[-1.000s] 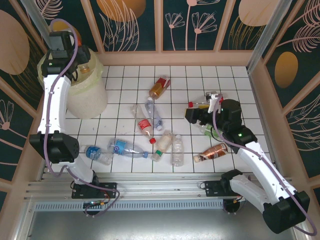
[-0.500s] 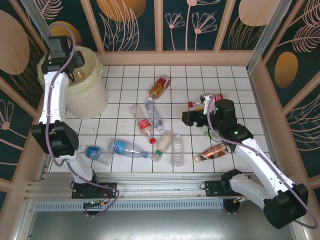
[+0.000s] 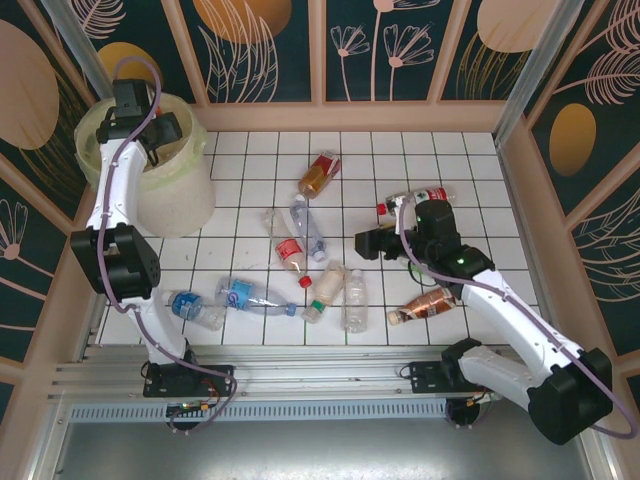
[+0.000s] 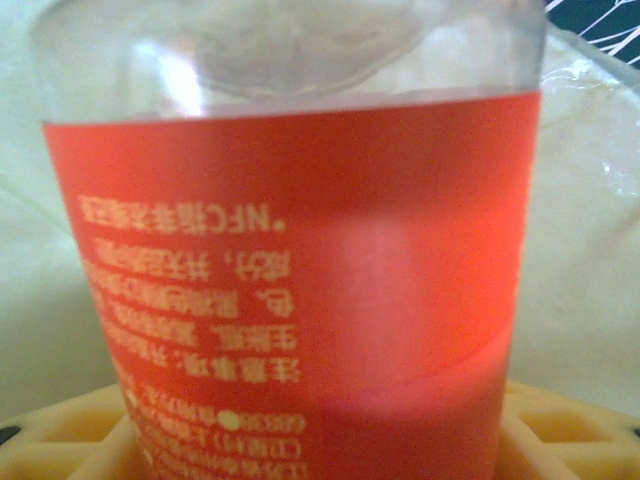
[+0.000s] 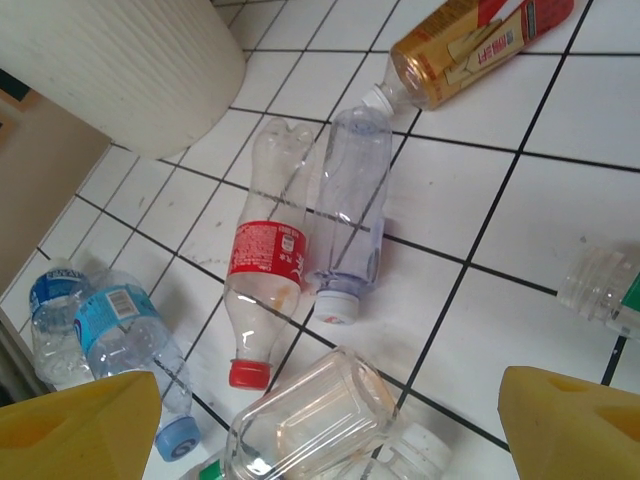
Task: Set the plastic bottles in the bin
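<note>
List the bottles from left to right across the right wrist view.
In order: blue-capped bottle → red-label bottle → clear bottle with a white cap → amber bottle → clear bottle at the right edge. The wide clear bottle at the bottom overlaps others, so it is left out.

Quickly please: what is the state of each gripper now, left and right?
Left gripper: red-labelled bottle between its jaws, above the bin; gripped or released, cannot be told.
Right gripper: open, holding nothing.

White links (image 3: pixel 515 325) with black joints (image 3: pixel 115 270) are seen behind the yellow, grid-ribbed fingers (image 5: pixel 70 425), and a lilac cable (image 3: pixel 108 185) is run along each arm.
</note>
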Controlling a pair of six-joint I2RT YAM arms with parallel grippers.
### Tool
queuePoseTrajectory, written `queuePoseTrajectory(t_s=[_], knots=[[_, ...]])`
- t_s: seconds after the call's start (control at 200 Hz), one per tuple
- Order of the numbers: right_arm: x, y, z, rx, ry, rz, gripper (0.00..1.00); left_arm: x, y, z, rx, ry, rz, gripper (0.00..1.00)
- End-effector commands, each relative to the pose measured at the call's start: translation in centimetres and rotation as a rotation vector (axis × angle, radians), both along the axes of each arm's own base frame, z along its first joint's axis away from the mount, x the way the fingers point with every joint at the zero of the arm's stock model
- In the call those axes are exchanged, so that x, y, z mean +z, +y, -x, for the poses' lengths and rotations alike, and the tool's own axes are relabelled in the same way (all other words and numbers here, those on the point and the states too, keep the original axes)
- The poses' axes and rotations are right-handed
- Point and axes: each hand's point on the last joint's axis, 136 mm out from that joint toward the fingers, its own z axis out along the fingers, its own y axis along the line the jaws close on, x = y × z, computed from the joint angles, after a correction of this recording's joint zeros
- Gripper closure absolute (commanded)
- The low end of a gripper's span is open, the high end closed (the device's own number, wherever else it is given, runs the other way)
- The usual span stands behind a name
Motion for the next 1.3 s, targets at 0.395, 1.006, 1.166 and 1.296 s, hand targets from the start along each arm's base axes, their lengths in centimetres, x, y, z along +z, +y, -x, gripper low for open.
queuePoseTrajectory(t_s=[0.395,1.006,1.166,1.296], knots=[[-5.5,0.2,0.7,-0.098,0.191,0.126,0.19,8.3,0.4,5.1,0.056,-0.158,-0.025,0.01],[-12.0,-1.2,6.3,-0.246,0.471,0.172,0.20,10.6,-14.2,15.9,-0.439,-0.400,0.259,0.01],[-13.3,-0.8,7.2,-0.241,0.525,0.145,0.20,7.8,-18.4,18.0,-0.577,-0.402,0.428,0.01],[-14.1,0.2,7.7,-0.203,0.547,0.141,0.20,5.9,-21.9,19.4,-0.667,-0.351,0.449,0.01]])
